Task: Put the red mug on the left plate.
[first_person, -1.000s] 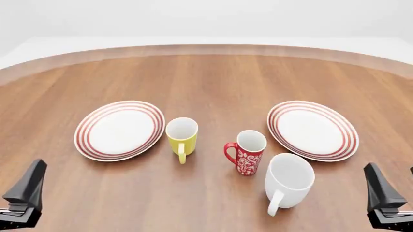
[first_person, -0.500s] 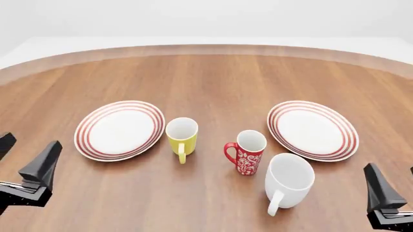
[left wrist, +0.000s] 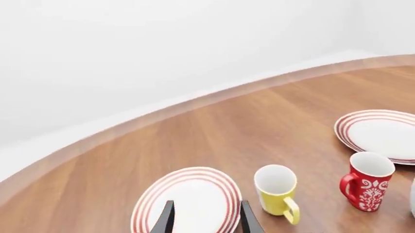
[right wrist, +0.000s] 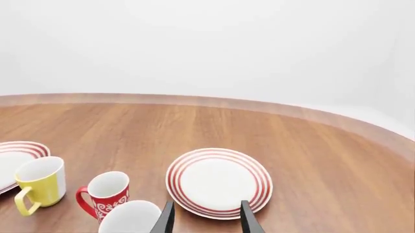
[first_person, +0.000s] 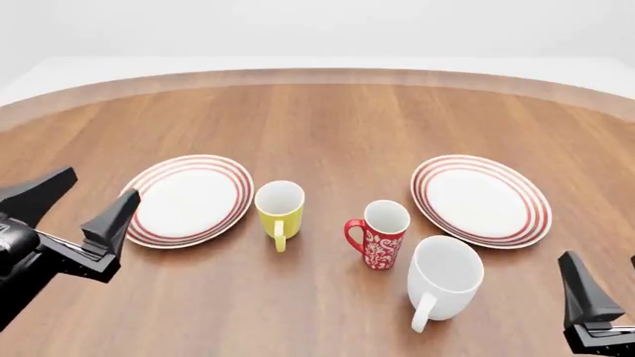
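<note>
The red mug (first_person: 381, 236) with its white swirl pattern stands upright in the middle of the table, handle to the left. It also shows in both wrist views (left wrist: 366, 187) (right wrist: 104, 194). The left plate (first_person: 139, 216), white with red rings, lies flat and bare at the left. My left gripper (first_person: 102, 183) hovers open at that plate's left edge, nothing between its fingers; in its wrist view the gripper (left wrist: 207, 206) frames the plate (left wrist: 155, 194). Low at the front right, my right gripper (first_person: 600, 259) is open and empty, well to the right of the mug.
A yellow mug (first_person: 279, 210) stands between the left plate and the red mug. Just in front and to the right of the red mug stands a larger white mug (first_person: 444, 277). A second ringed plate (first_person: 526, 223) lies at the right.
My left gripper has risen and moved forward and right, from the front left corner up to the left plate's edge. The right gripper and all the dishes have stayed put.
</note>
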`<state>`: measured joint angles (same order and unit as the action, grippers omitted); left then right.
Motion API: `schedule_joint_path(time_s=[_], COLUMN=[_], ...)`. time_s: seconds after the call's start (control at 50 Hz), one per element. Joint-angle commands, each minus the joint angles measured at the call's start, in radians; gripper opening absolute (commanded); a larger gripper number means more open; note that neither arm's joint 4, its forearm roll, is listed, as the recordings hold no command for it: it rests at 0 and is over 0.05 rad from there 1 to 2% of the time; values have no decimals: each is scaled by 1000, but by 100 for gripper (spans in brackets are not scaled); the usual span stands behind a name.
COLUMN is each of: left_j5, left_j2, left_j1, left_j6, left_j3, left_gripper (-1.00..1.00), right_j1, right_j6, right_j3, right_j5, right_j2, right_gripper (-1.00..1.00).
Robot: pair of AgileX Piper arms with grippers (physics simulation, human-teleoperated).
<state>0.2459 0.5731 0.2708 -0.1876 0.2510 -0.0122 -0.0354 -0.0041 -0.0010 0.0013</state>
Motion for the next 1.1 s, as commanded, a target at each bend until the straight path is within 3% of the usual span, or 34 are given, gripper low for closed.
schedule_joint_path(time_s=[0.02, 0.26, 1.1], left_j5=[52, 82, 26], left_j2=[101, 222, 510], left_j1=[67, 131, 307], left_j6=[-43, -62, -130], left_j3=[40, 109, 342], left_gripper=[100, 100, 100], right_j1=[-2, -5, -32], right_j6=[-6, -9, -39], right_j3=[-1, 0, -3], right_j5=[0, -2, -15], right_j2=[0, 0, -1], right_gripper=[100, 100, 100])
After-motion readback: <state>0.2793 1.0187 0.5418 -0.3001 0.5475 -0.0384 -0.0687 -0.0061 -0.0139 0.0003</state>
